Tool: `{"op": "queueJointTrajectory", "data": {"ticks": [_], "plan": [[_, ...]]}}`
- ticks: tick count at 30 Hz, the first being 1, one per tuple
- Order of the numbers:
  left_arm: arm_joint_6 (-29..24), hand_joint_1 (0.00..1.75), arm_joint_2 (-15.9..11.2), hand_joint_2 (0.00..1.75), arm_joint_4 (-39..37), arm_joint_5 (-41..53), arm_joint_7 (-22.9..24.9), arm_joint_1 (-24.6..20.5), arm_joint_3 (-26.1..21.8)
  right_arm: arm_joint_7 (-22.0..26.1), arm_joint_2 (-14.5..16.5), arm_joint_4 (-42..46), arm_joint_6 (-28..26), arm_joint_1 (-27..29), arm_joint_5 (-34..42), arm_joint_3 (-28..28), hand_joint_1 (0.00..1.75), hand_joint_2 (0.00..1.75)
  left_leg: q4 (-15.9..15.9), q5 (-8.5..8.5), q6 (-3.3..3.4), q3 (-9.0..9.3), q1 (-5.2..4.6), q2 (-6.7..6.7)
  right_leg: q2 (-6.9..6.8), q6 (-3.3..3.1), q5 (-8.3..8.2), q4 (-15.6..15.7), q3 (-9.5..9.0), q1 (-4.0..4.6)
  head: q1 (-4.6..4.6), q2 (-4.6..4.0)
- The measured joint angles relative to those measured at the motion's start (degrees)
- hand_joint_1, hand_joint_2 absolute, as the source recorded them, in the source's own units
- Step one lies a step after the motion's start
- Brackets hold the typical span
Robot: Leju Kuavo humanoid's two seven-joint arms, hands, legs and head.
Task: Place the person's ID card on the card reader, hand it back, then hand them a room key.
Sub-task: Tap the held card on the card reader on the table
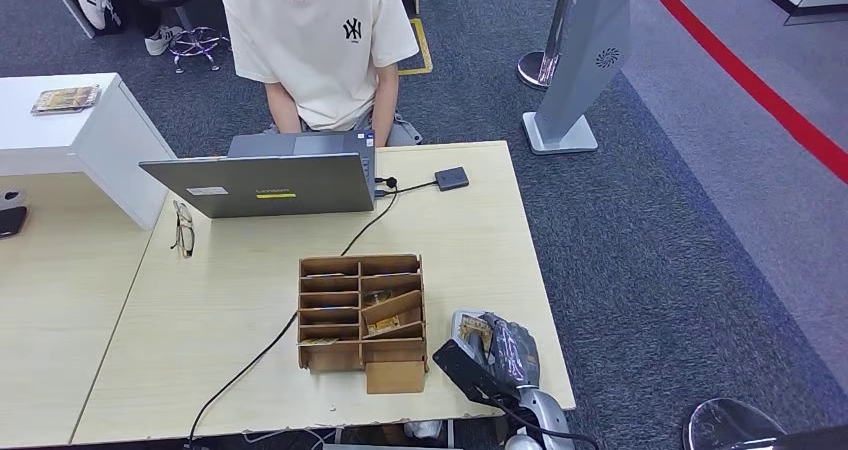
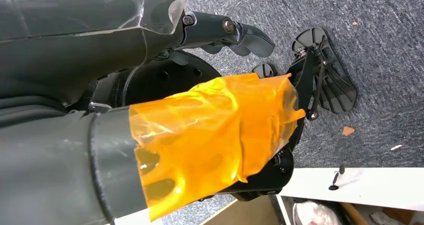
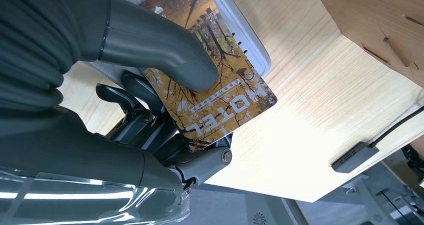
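A hotel key card [image 3: 220, 97], printed with autumn trees, sits pinched under my right hand's [image 1: 497, 348] thumb [image 3: 165, 55] against the fingers below, just right of the wooden card rack [image 1: 361, 311] on the table [image 1: 240, 290]. Beyond the rack, a person [image 1: 318, 40] in a white T-shirt faces a laptop [image 1: 268, 183]. My left hand [image 2: 150, 150] hangs over carpet; it holds nothing.

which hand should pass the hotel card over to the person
Right. The right hand already grips the hotel card over the table, facing the person. The left hand hangs toward the floor.
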State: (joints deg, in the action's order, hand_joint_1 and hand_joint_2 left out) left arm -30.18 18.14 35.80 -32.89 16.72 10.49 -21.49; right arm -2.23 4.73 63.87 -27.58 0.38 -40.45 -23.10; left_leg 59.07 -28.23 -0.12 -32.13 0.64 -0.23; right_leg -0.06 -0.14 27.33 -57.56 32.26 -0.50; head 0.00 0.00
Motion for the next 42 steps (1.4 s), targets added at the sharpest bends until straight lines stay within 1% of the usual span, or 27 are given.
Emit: {"op": "queueJointTrajectory", "data": {"ticks": [20,25,29,35,42], "plan": [[-0.57,0.0,0.0,0.0,0.01,-0.93,-0.22,-0.01,0.22,0.01,0.02,0.05,-0.19,0.01,0.02,0.0,1.75,1.75,0.0,0.0,0.0,0.0,0.0,0.0,0.0,0.0,0.0,0.0,0.0,0.0,0.0,0.0],[-0.89,0.0,0.0,0.0,0.11,-1.74,-0.49,0.03,0.34,0.02,0.02,1.71,-1.14,0.69,-0.4,-0.01,1.75,1.75,0.0,0.0,0.0,-0.01,0.0,-0.02,-0.01,0.0,0.0,0.0,0.0,0.0,0.0,0.0],[-1.34,0.0,0.0,0.0,0.11,-3.1,-1.18,0.1,0.75,-0.19,-0.01,5.53,-2.32,2.49,-2.27,-0.02,1.75,1.75,0.0,0.0,0.0,-0.04,-0.01,-0.02,-0.01,0.0,0.0,0.0,0.03,-0.01,0.0,0.0],[-2.29,0.0,0.02,0.0,0.24,-5.84,-2.73,0.49,2.22,-1.16,-0.82,14.54,-3.45,6.3,-4.79,0.02,1.75,1.75,0.0,0.0,0.01,-0.16,-0.03,-0.03,-0.01,0.0,0.0,0.0,0.14,-0.03,0.0,0.0],[-2.79,0.0,0.1,0.0,0.46,-8.0,-4.44,0.86,3.47,0.89,-2.64,24.95,-6.0,9.3,-5.11,-0.01,1.75,1.75,0.0,-0.01,0.01,-0.22,-0.05,-0.03,-0.01,0.0,0.0,0.0,0.21,-0.04,0.0,0.0]]}}
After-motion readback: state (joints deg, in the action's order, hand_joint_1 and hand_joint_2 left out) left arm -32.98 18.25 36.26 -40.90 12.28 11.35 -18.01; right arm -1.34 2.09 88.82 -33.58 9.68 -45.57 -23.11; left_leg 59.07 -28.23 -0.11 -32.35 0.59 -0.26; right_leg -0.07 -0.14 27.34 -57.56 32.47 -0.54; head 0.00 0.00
